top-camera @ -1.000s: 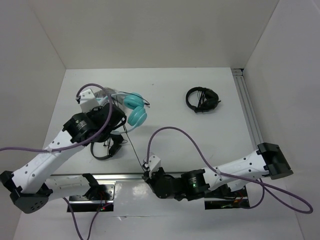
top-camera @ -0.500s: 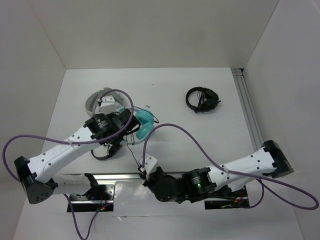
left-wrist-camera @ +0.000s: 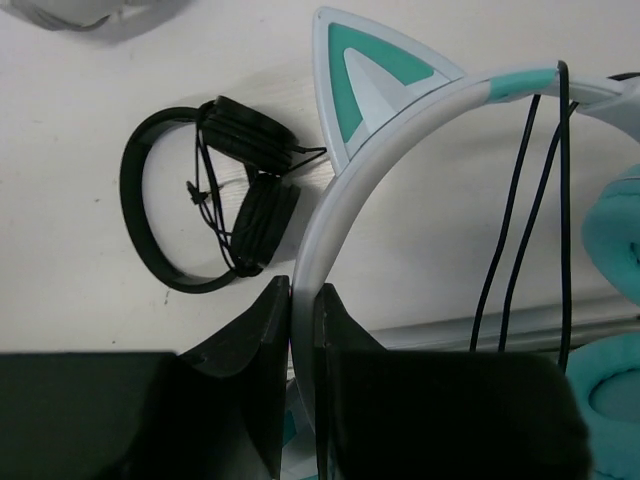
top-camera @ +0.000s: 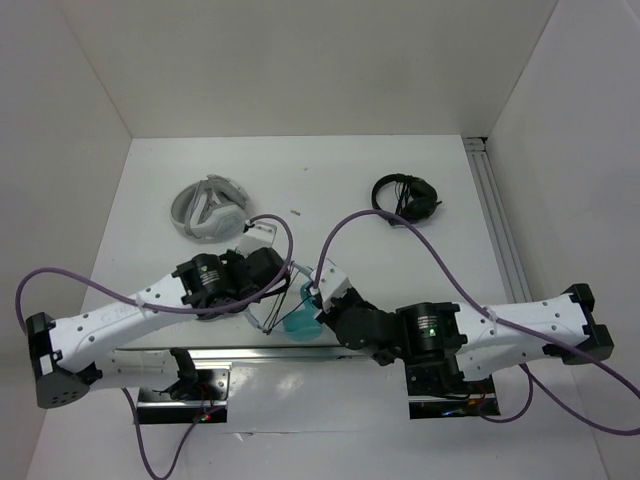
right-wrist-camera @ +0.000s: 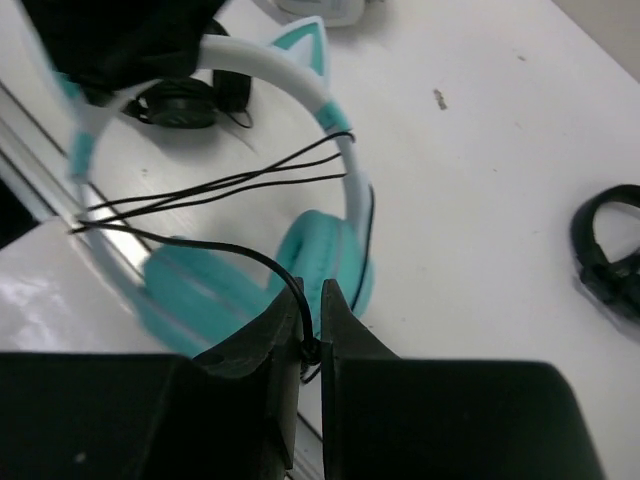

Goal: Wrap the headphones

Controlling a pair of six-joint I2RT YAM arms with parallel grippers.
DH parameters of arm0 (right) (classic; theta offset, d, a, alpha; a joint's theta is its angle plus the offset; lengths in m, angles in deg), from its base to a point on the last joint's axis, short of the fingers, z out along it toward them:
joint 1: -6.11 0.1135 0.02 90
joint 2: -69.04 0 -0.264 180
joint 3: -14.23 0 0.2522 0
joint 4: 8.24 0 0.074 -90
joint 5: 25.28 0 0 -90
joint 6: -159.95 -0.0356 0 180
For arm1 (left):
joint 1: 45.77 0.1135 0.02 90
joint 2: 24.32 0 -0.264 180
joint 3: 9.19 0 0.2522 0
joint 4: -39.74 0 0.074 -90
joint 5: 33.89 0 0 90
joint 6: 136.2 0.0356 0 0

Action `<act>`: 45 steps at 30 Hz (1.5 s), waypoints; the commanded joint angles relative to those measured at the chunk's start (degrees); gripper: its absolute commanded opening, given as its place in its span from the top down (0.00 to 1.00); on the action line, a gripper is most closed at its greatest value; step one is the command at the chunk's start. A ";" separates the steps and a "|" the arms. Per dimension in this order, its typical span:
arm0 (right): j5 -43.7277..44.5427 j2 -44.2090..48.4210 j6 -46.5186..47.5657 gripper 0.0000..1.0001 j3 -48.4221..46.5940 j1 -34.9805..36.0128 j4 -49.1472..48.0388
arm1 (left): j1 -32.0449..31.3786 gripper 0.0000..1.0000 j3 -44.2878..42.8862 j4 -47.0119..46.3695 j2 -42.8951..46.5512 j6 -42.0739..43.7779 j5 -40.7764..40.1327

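The teal cat-eared headphones [top-camera: 297,320] have been brought to the tabletop's [top-camera: 350,170] near edge: white headband [left-wrist-camera: 400,130] clamped by left gripper [left-wrist-camera: 303,305], thin black cable [right-wrist-camera: 220,185] pinched by right gripper [right-wrist-camera: 310,320]; wrapping judged underway.

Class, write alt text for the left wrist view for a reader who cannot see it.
The left pincer grips the white headband of the teal cat-ear headphones, whose thin black cable drapes over the band. Smaller black headphones lie on the white table behind.
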State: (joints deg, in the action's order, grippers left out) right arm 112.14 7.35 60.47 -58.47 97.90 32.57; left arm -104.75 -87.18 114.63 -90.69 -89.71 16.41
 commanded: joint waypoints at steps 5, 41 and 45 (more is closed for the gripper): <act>-0.19 -0.88 6.83 1.00 -1.18 -4.78 1.69 | -0.70 1.00 0.94 -8.02 9.23 14.82 14.11; -6.46 1.22 9.21 0.52 3.57 -14.00 -1.65 | -1.84 1.00 -5.21 -3.99 16.71 21.62 22.92; -4.45 1.22 8.16 0.33 3.57 -15.23 -1.12 | -1.84 1.00 -5.73 -3.47 16.71 20.57 21.42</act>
State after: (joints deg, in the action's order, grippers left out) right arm 104.86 7.22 69.41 -54.29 83.65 31.85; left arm -106.32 -89.76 112.16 -75.37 -68.49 38.01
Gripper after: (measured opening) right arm 0.653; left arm 0.223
